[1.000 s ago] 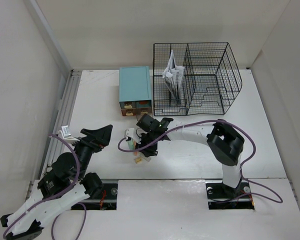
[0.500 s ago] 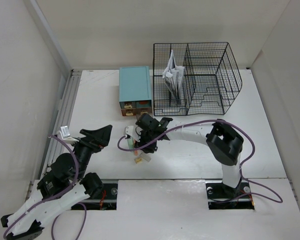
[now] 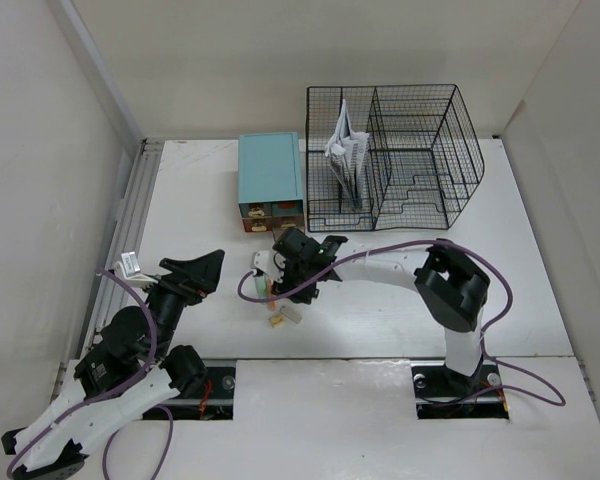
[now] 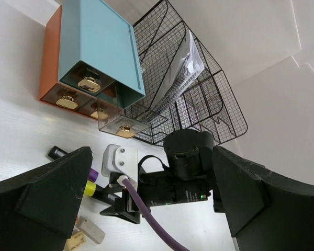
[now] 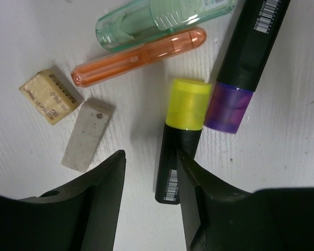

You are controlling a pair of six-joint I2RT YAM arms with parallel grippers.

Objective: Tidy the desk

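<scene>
The white desk (image 3: 380, 310) holds a cluster of stationery in front of the drawer box. My right gripper (image 3: 280, 285) hangs open over the cluster. In the right wrist view its open fingers (image 5: 149, 183) straddle the black end of a yellow-capped highlighter (image 5: 180, 136), which lies against the right finger (image 5: 199, 193). A purple-capped marker (image 5: 240, 68), an orange pen (image 5: 138, 56), a green tube (image 5: 162, 21), a tan eraser (image 5: 48, 97) and a grey eraser (image 5: 87, 135) lie around it. My left gripper (image 3: 195, 272) is open and empty, raised to the left.
A teal drawer box (image 3: 270, 180) stands at the back, an upper drawer (image 4: 123, 128) pulled out. A black wire rack (image 3: 400, 155) with papers (image 3: 345, 150) stands to its right. A metal rail (image 3: 130, 230) runs along the left edge.
My right gripper has shifted slightly towards the back of the desk. The left arm has not moved.
</scene>
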